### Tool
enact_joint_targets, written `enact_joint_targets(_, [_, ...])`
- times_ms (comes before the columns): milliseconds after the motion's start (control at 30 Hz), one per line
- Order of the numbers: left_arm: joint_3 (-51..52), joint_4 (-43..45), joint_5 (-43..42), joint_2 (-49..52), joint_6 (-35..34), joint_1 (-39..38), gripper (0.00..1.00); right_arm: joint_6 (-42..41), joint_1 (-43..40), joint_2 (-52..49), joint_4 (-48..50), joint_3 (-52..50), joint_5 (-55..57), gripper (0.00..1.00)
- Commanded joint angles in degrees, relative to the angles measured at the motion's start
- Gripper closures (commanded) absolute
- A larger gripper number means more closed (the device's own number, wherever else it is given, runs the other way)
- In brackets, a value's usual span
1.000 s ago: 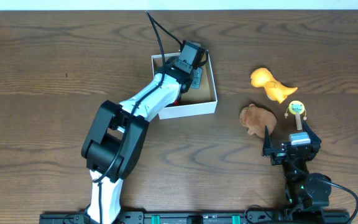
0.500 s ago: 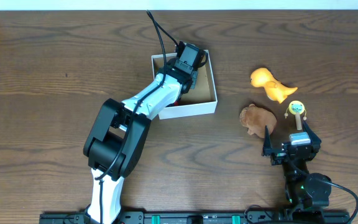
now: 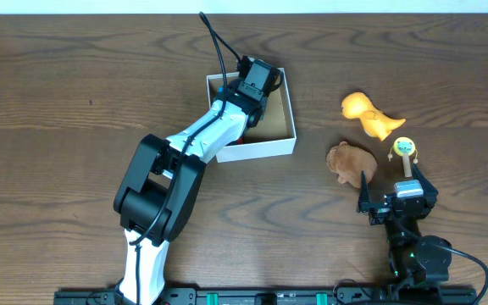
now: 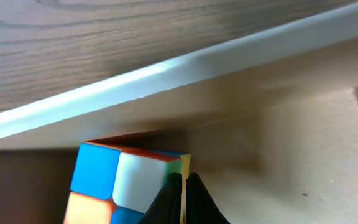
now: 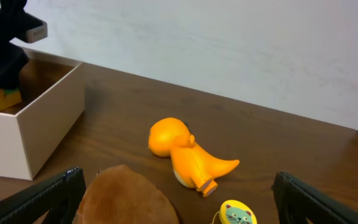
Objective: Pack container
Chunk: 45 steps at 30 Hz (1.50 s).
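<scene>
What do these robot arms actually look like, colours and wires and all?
The left arm has white shells between bulky black joints, with a black cable trailing off its black gripper. The visible part of the right arm is black, with a pale silvery plate on top and slim black fingers.

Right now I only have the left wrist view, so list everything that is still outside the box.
Observer: Three toys lie on the table, right of the container: an orange dinosaur, a brown plush and a small yellow toy.
Operator: Report the right gripper.
Observer: The right gripper is open and empty, close to the brown plush.
Operator: Check the container's right side.
Observer: Its floor there looks bare.
</scene>
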<state>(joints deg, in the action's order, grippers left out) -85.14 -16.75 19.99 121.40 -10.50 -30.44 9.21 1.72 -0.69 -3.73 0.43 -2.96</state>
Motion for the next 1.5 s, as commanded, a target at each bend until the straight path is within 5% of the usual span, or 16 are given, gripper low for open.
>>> enact_joint_targets(0, [0.15,-0.92,3.98,-1.55,-0.37,0.24,0.95,-1.05,-0.74,0.31,-0.22,-0.11,0.15,0.01])
enact_joint_targets(467, [0.15,-4.44,3.48,-13.31,-0.9,0.02,0.85,-1.05,-0.74,0.31,-0.22,-0.11,0.13,0.01])
enact_joint_targets(767, [0.15,-11.91,2.95,-20.74,-10.01,5.9,0.86,-1.05,-0.74,0.31,-0.2,-0.11,0.13,0.01])
enact_joint_targets(1167, [0.15,-18.14,-19.87,-20.37,-10.01,6.93,0.94,-1.05,-0.74,0.31,-0.22,-0.11,0.13,0.01])
enact_joint_targets(1467, [0.17,-23.67,-21.05,-19.76,-10.84,2.36,0.94,-1.05,-0.74,0.31,-0.22,-0.11,0.13,0.01])
